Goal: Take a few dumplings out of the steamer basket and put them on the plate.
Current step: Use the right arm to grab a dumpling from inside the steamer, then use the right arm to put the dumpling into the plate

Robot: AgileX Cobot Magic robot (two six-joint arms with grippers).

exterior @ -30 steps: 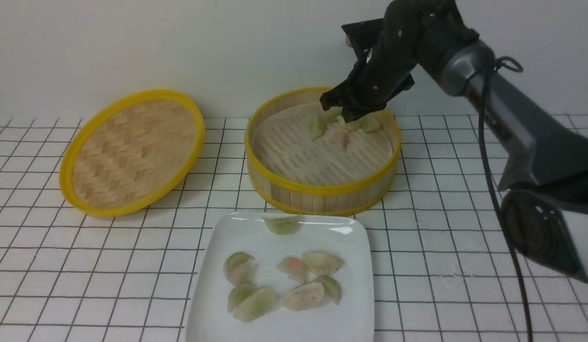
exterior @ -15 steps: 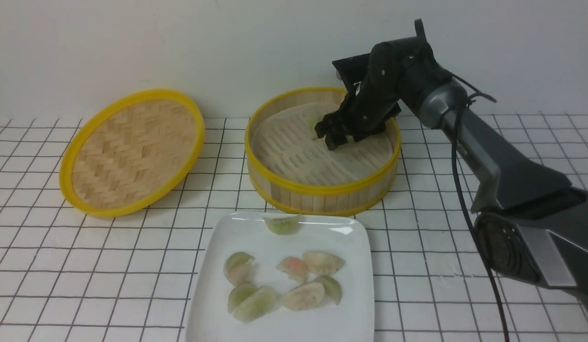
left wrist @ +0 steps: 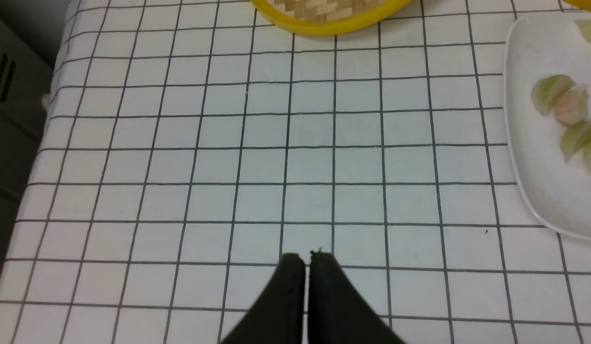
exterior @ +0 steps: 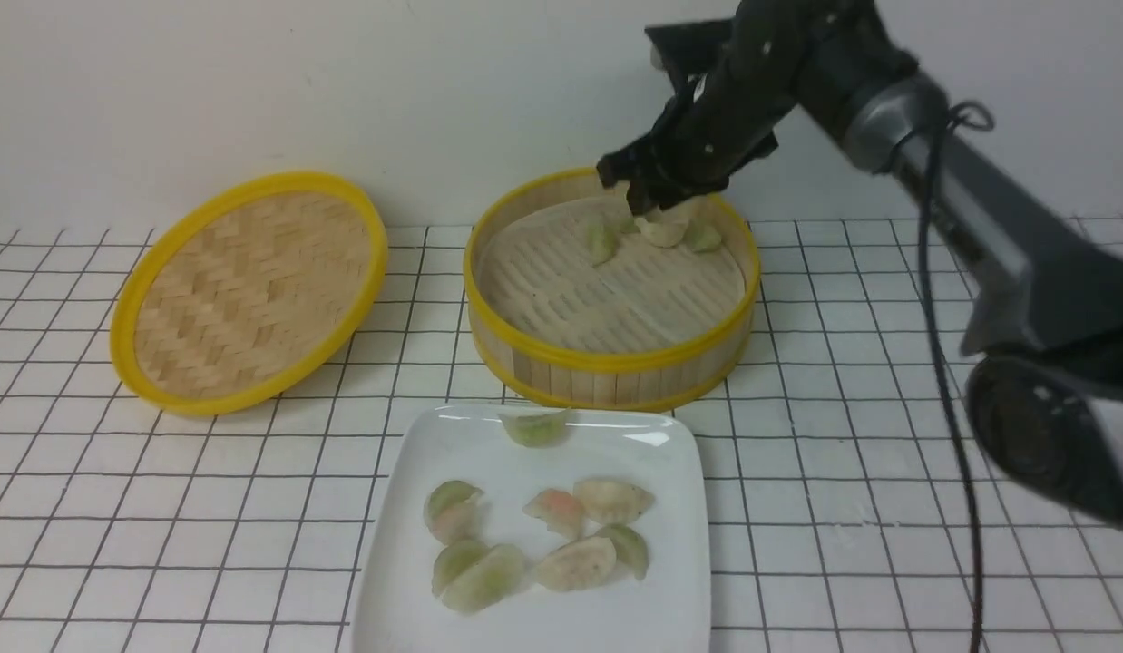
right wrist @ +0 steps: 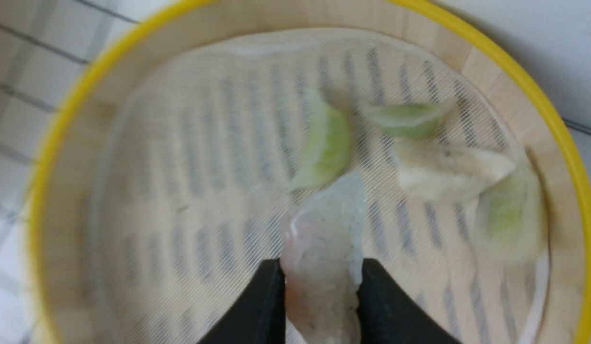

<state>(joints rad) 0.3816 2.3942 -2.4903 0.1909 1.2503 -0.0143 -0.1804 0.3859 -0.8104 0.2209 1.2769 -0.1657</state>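
Right end effector point(exterior: 636, 194) grips a pale dumpling point(right wrist: 324, 239) above the far side of the steamer point(exterior: 607, 363), where four other dumplings point(right wrist: 448, 172) lie. Step: transfer. Next: clear the near rim, release over the plate point(exterior: 400, 564) fronting the steamer. Left end effector point(left wrist: 307, 260) closed, empty.

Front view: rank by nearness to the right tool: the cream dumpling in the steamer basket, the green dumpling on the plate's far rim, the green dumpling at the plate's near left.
From the right tool:
1. Cream dumpling, in the steamer basket, just below it.
2. Far-rim green dumpling, at the far edge of the plate.
3. Near-left green dumpling, toward the plate's front.
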